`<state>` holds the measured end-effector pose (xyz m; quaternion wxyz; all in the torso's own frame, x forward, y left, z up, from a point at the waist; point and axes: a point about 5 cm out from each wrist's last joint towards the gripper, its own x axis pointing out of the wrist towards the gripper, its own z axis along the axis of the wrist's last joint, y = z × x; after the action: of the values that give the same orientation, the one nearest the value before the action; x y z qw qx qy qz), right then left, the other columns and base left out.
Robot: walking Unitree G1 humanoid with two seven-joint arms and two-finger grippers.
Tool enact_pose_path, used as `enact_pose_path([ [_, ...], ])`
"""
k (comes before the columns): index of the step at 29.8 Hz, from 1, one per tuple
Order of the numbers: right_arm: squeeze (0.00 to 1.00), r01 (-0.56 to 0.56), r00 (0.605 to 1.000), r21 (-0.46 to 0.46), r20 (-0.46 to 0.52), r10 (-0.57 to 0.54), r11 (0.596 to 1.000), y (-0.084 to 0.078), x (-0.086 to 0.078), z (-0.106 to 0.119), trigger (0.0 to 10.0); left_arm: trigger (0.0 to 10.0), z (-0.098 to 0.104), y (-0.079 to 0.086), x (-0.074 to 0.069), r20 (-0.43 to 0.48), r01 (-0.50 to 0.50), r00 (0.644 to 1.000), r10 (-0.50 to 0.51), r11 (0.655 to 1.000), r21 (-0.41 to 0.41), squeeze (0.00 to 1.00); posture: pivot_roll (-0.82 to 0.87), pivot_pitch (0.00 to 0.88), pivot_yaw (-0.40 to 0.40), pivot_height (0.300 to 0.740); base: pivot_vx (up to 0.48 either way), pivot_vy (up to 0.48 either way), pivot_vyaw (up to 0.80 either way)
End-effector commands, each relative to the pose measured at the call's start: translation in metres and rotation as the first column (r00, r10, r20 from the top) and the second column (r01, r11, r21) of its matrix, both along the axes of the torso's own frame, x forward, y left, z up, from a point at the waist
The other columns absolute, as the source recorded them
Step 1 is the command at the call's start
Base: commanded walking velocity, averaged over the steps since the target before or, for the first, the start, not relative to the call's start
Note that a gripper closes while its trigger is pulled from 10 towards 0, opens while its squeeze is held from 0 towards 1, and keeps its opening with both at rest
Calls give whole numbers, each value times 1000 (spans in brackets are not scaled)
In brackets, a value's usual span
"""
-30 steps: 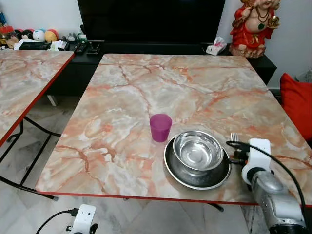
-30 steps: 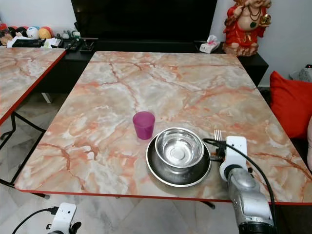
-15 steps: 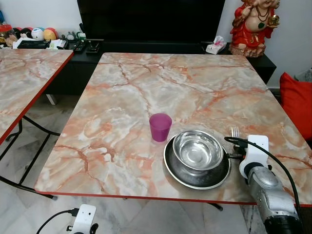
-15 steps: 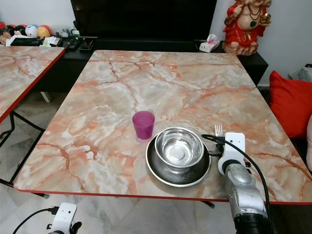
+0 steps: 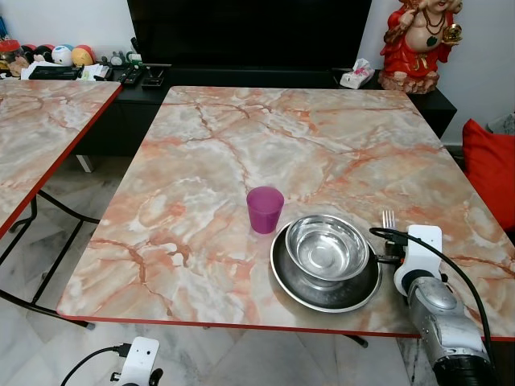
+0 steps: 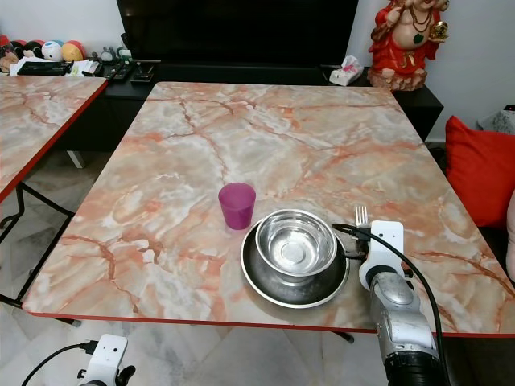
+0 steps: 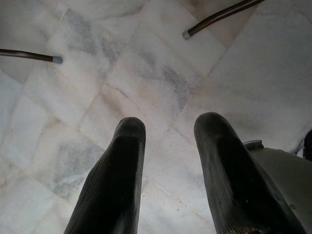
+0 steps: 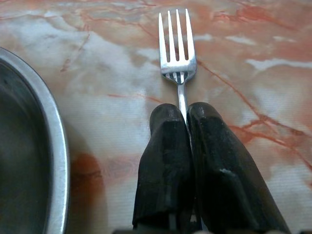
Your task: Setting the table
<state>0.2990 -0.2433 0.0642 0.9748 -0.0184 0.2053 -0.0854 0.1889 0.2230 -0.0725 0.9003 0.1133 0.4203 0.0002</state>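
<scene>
While lying flat on worktop (image 5: 217, 161) just right of plate (image 5: 283, 280), fork (image 8: 177, 58) sitting pinched at handle by right gripper (image 8: 187, 117), tines pointing straight away along fingers. Left gripper (image 7: 168, 131) hanging idle over floor, fingers spread apart.

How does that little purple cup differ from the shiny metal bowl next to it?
The small purple plastic cup is tall, narrow and matt; the shiny steel bowl is wide, shallow and mirror-bright. The cup stands directly on the marble-patterned table, while the bowl sits inside a larger round metal plate. The cup is also farther from the robot's right gripper, which is shut on a silver fork. Both stand upright and look empty.
</scene>
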Motion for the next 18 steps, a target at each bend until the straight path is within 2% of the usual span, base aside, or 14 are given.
enact_pose_path([
  [1,0,9,1000,2,15,-9,1000,-1,2,2,10000,10000,-2,1,-3,-19,-4,1000,4,1000,3,0,105,45,-11,740,0,0,0],
  [18,0,3,1000,11,31,-3,1000,1,5,2,10000,10000,-2,1,-3,-22,0,1000,1,1000,7,0,107,44,-8,740,0,0,0],
])
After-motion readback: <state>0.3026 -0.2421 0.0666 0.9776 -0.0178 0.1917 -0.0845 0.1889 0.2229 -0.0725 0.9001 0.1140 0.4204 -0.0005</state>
